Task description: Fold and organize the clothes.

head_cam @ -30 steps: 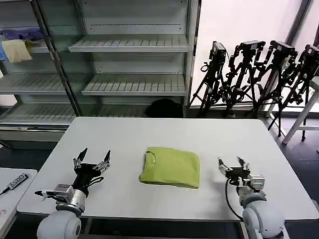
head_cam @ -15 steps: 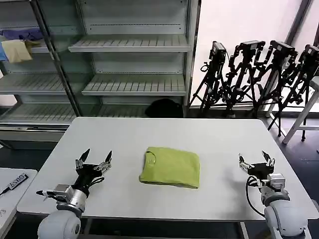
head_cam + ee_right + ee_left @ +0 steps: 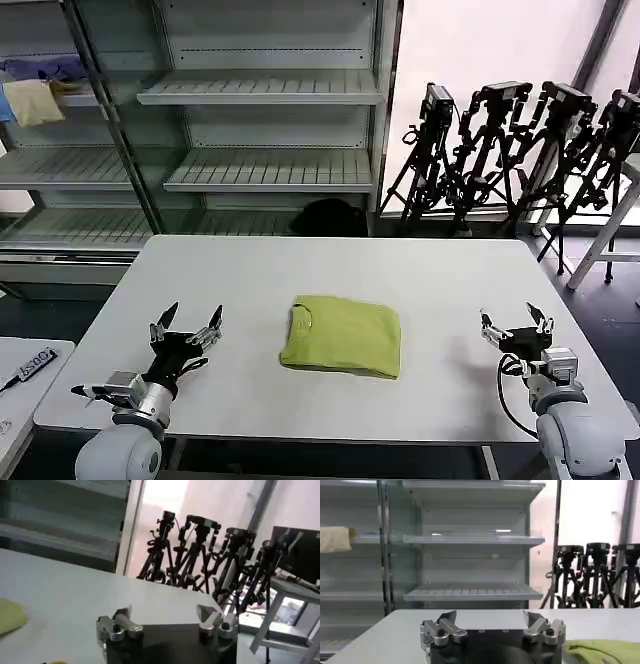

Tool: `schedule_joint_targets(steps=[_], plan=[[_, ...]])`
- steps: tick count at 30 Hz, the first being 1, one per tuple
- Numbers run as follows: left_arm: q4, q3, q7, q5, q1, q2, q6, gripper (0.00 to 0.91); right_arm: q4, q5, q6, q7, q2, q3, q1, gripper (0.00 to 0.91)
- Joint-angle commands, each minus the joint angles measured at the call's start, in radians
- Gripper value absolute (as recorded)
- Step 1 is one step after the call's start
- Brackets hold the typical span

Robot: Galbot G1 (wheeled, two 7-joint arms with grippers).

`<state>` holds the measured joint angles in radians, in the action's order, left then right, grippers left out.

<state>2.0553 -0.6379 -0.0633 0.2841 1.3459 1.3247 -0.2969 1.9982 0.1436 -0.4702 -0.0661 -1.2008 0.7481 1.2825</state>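
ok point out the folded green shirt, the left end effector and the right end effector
folded green shirt (image 3: 342, 336), head view, middle of the top layer
left end effector (image 3: 187, 327), head view, midway between its open fingertips
right end effector (image 3: 516, 321), head view, midway between its open fingertips

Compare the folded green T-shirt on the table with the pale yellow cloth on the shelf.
The T-shirt is lime green; the pale yellow cloth is cream. The T-shirt lies flat, folded into a neat rectangle on the table; the cloth hangs loosely bunched off a shelf. Neither touches a hand.

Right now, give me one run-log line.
T-shirt: folded, table centre | left tool: open, empty, beside it | right tool: open, empty, table's right edge
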Motion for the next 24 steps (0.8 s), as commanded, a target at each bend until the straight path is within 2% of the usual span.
schedule_joint_targets(steps=[1, 18, 24], plan=[[0.005, 0.000, 0.032, 0.024, 0.005, -0.001, -0.008, 0.907, 0.018, -0.005, 0.021, -0.017, 0.005, 0.005, 0.016, 0.907], [0.025, -0.002, 0.072, 0.055, 0.020, -0.011, -0.029, 0.907, 0.011, -0.002, 0.057, -0.054, 0.009, 0.007, 0.018, 0.907], [0.025, 0.006, 0.080, 0.059, 0.015, -0.009, -0.027, 0.907, 0.015, 0.012, 0.035, -0.046, 0.008, 0.002, 0.020, 0.907]])
